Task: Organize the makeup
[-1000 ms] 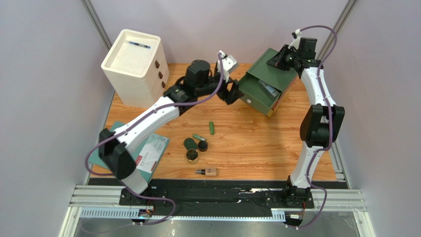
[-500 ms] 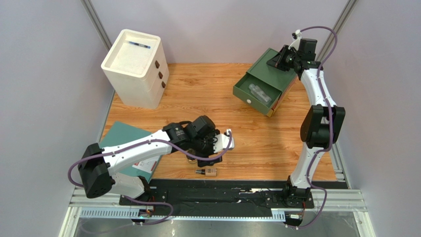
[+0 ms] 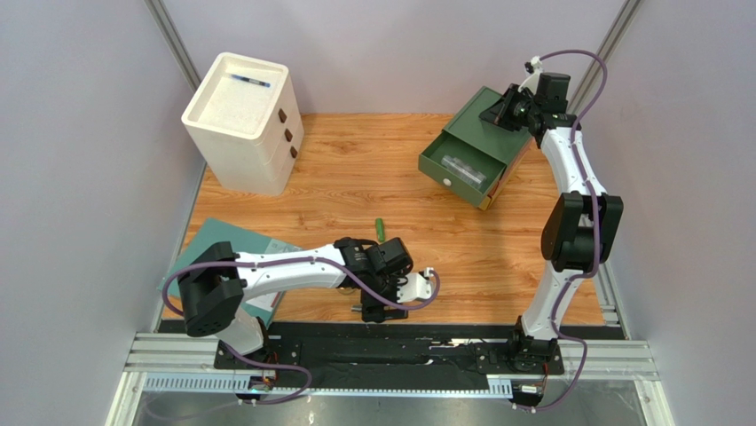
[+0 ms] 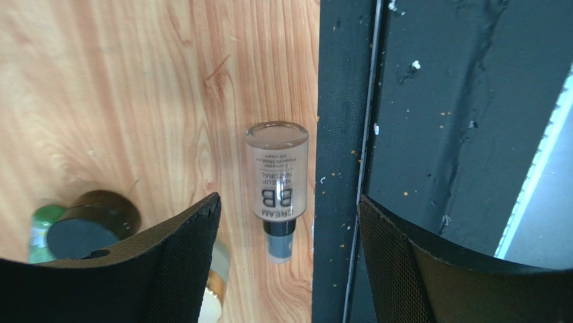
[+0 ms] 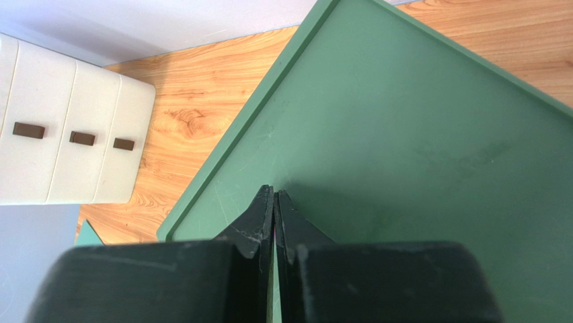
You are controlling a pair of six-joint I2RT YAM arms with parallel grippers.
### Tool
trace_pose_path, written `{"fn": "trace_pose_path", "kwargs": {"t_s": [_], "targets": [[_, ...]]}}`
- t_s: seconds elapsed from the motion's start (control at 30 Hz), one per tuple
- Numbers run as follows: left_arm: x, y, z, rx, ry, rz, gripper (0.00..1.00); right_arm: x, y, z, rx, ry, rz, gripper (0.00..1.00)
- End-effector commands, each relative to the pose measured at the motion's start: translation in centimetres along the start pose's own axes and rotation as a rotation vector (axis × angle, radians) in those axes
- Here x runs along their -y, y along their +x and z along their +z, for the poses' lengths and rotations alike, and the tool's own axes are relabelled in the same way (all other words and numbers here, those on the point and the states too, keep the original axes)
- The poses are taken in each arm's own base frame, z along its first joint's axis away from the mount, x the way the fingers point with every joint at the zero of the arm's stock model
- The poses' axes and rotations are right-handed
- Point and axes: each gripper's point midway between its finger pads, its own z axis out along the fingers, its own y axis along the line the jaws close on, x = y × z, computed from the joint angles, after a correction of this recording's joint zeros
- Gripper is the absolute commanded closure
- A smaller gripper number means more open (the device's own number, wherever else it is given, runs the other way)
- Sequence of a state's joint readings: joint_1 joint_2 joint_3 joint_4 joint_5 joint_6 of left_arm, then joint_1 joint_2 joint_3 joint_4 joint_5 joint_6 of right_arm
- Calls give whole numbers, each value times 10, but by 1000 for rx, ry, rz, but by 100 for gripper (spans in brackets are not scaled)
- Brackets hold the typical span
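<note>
Makeup bottle (image 4: 277, 176), marked BB, lies on its side on the wood surface (image 3: 497, 257). It is at the front edge, right next to the black strip (image 4: 339, 134).

L gripper (image 4: 288, 205) hangs just over it, open wide. It has one finger on each side of the bottle, not touching it. Nothing is in it.

Next to the bottle, in the L wrist view, is a dark round jar (image 4: 91, 225) w/ a bit of green tube (image 4: 42, 225) by it. A gold rim compact (image 4: 216, 286) is half hidden by a finger. One more green tube (image 3: 380, 229) lies by itself farther back, seen from the top.

Green box (image 3: 475, 120) sits at the back right w/ its drawer pulled out. A clear thing (image 3: 463, 166) lies in the drawer.

R gripper (image 5: 274, 202) is at the top of that box. Its fingers are pressed tight together w/ nothing between them. The tips are at the box top, but I can't tell if they touch it.

White drawers (image 3: 240, 120) stand at the back left w/ a blue pen (image 3: 249, 81) on top. A teal book (image 3: 208, 248) lies front left, partly under the L arm.
</note>
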State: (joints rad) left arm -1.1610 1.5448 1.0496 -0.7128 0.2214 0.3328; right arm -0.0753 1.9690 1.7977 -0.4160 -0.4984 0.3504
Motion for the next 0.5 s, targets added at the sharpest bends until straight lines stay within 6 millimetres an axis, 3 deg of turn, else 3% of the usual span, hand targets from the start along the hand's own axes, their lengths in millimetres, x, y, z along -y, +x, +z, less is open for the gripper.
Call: {"fn": "trace_pose_path", "kwargs": {"t_s": [0.0, 0.4, 0.43, 0.47], "targets": [[-1, 0, 11, -8, -13, -28, 21, 82, 162, -7, -497, 293, 179, 96], [-14, 7, 42, -107, -20, 10, 28, 80, 162, -9, -496, 295, 173, 96], [-15, 9, 44, -126, -20, 24, 31, 80, 160, -9, -492, 293, 172, 96], [-20, 9, 48, -157, -35, 27, 44, 80, 160, -9, -491, 295, 172, 96]]}}
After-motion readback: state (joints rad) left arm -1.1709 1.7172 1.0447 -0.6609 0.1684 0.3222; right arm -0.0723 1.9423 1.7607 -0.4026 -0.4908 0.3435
